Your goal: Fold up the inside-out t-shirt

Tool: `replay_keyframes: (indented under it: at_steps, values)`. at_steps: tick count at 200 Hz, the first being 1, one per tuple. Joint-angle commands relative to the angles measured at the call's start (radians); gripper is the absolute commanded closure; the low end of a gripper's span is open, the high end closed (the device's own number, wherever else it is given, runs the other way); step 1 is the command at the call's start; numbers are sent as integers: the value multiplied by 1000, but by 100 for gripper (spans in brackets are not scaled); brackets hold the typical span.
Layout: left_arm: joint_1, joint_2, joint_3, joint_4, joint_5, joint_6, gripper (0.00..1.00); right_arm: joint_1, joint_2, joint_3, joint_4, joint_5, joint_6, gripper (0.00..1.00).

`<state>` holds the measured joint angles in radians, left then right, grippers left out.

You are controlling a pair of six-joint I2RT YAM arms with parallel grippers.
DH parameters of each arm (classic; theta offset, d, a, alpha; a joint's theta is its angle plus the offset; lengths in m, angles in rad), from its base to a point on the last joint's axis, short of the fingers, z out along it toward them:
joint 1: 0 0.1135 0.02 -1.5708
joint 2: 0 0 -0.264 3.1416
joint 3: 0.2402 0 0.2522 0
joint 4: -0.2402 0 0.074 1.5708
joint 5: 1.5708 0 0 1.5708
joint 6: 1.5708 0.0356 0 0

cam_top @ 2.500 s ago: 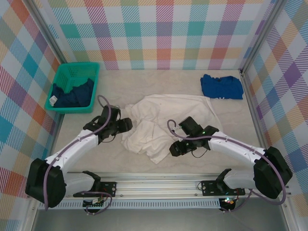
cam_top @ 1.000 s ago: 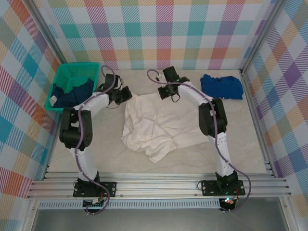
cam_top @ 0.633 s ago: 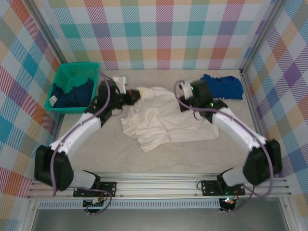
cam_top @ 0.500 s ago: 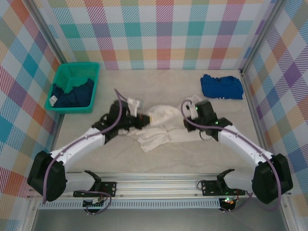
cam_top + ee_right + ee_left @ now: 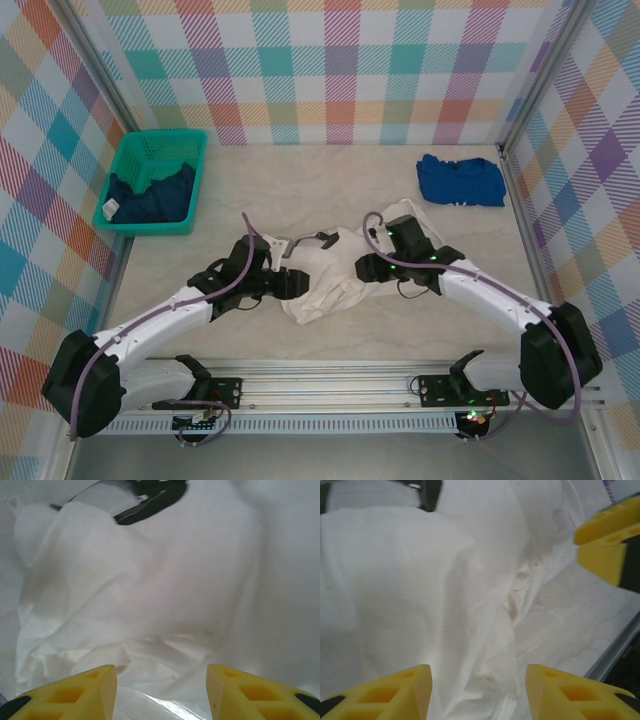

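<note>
White inside-out t-shirt (image 5: pixel 335 272) lies crumpled; left gripper (image 5: pixel 477 680) spread over its left side, right gripper (image 5: pixel 161 680) spread over right side

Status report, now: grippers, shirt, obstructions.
Both open: left gripper, right gripper, over the cloth. White t-shirt bunched between them, not folded flat. Far side: blue shirt, green basket, well apart.
</note>
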<state>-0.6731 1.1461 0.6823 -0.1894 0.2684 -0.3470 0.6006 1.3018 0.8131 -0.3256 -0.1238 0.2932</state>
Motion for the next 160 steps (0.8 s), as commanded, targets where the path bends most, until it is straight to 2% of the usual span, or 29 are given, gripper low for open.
replay_keyframes:
  at_steps: [1,49,71,86,109,132,146,160]
  values:
    - [-82,49,50,-62,-81,9,47,54,47,16,33,-21,34,50]
    - [-117,69,8,-15,-66,8,47,62,167,28,94,4,-3,50]
    - [-167,106,26,-12,-95,49,46,62,240,56,116,8,-26,52]
    - [-207,149,46,-1,-143,87,45,62,271,69,122,4,-32,61]
    - [-238,249,75,19,-194,134,46,62,271,67,118,10,-26,82]
    - [-261,330,116,20,-230,168,49,58,226,50,97,12,-18,93]
    - [-265,359,134,20,-244,176,55,51,189,34,78,9,-11,97]
    - [-265,366,138,16,-244,186,67,38,148,18,58,1,-4,100]
